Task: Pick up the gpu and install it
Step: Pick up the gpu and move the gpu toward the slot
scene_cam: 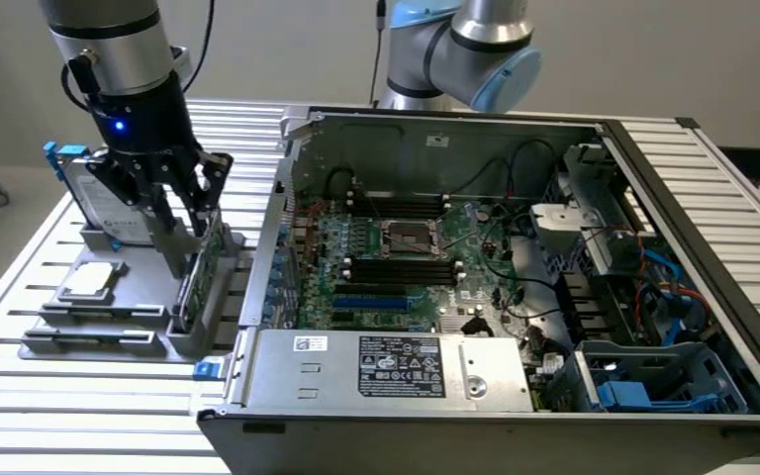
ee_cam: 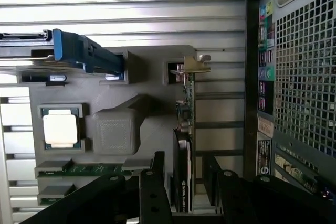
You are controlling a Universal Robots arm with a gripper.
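The gpu (ee_cam: 185, 124) is a thin green card with a black cover and a silver end bracket. It is stood on edge in the grey tray (ee_cam: 152, 129), at the exterior view's left of the case (scene_cam: 486, 386). The gripper (scene_cam: 189, 242) is held open over it, with one finger (ee_cam: 155, 182) set on each side and a small gap left.

Upper left in the exterior view: a silver-grey arm tube (scene_cam: 103, 30), a black wrist (scene_cam: 142, 114) with a small blue light (scene_cam: 120, 126), a thin black cable (scene_cam: 185, 57) and a black end effector (scene_cam: 185, 236). Top centre: a pale-blue joint cap (scene_cam: 510, 79).
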